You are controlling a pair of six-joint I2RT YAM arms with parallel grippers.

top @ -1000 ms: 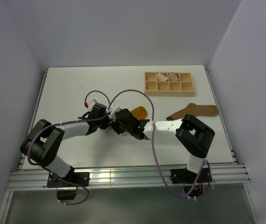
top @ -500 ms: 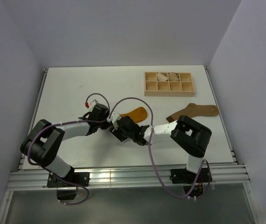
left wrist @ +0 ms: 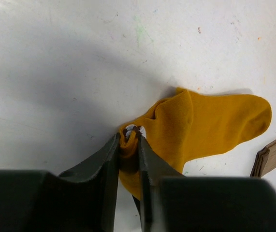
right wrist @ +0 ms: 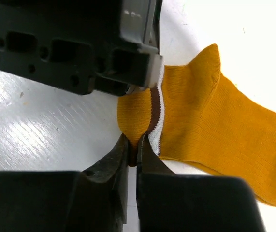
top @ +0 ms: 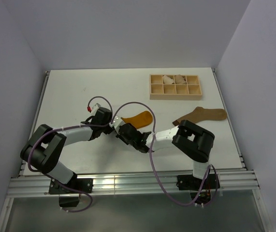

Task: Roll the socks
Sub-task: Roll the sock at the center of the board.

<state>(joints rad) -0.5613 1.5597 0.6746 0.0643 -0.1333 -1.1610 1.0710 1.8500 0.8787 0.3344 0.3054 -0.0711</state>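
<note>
The mustard sock [top: 140, 117] lay flat near the middle of the tabletop [top: 75, 92], toe out to the right, its striped cuff bunched up between the two arms. The left gripper [left wrist: 130, 134] had its jaws pinching a wad of that cuff, and the right gripper [right wrist: 133, 147] had its jaws pressed tight on the cuff's edge just beside. The tan sock [top: 203, 115] lay well apart to the right, near the wooden tray [top: 151, 86].
</note>
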